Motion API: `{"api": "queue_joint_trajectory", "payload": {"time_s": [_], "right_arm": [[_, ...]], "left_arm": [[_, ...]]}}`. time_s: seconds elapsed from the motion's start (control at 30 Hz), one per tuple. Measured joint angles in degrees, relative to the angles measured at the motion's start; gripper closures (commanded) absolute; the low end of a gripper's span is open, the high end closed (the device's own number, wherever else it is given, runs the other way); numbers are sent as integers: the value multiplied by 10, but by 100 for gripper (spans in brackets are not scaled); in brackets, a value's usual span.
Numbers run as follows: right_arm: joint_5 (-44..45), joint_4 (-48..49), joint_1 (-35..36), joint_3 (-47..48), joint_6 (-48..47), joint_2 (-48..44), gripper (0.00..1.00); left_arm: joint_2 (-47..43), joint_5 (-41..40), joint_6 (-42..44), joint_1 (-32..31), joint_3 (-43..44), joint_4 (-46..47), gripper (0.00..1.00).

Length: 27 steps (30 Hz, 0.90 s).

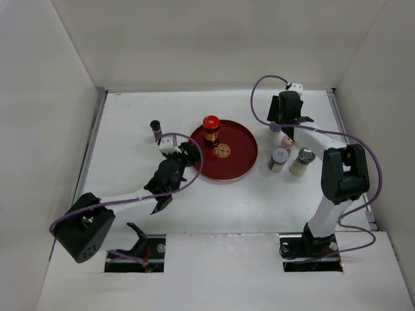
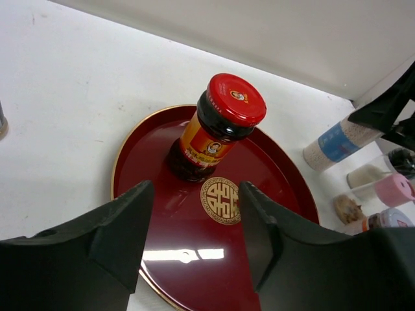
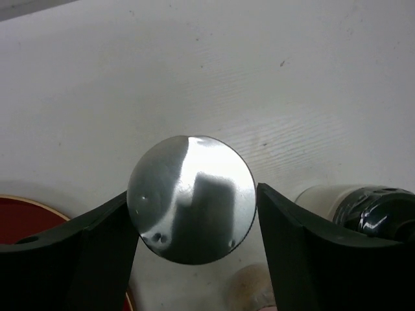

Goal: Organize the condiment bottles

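The red-capped dark jar (image 1: pixel 211 129) stands upright at the back of the red round tray (image 1: pixel 227 165); it also shows in the left wrist view (image 2: pixel 217 126). My left gripper (image 1: pixel 189 154) is open and empty over the tray's near left rim, short of the jar. My right gripper (image 1: pixel 281 123) is closing on the round silver top (image 3: pixel 191 197) of the blue-labelled bottle (image 2: pixel 334 144), one finger on each side. The thin black-capped bottle (image 1: pixel 156 129) stands left of the tray. The pink-capped (image 1: pixel 286 141), grey-capped (image 1: pixel 279 159) and cream-bodied (image 1: pixel 302 162) bottles stand right of it.
White walls close in the table at the back and on both sides. The right-hand bottles stand close together just beneath my right arm. A purple cable loops over each arm.
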Motion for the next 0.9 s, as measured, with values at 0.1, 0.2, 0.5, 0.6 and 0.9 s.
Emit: {"api": "queue_joint_trajectory", "payload": {"time_s": [0.1,0.2,0.5,0.6,0.9], "right_arm": [[-3,9,0,4,-5,5,43],[5,20,4,3,-12,4,47],[9,64,85,-22,-27,-97,46],[-5,92,128,-17,-21,-111,46],[-30,100,191,31,-9,-10,46]], "left_arm": [[5,2,-1,3,-6,16,39],[5,2,-1,8,-13,21,37],[7,0,-1,17,-21,32,27],[7,-3,-1,19,-22,35,26],[7,-7,-2,22,-31,46,26]]}}
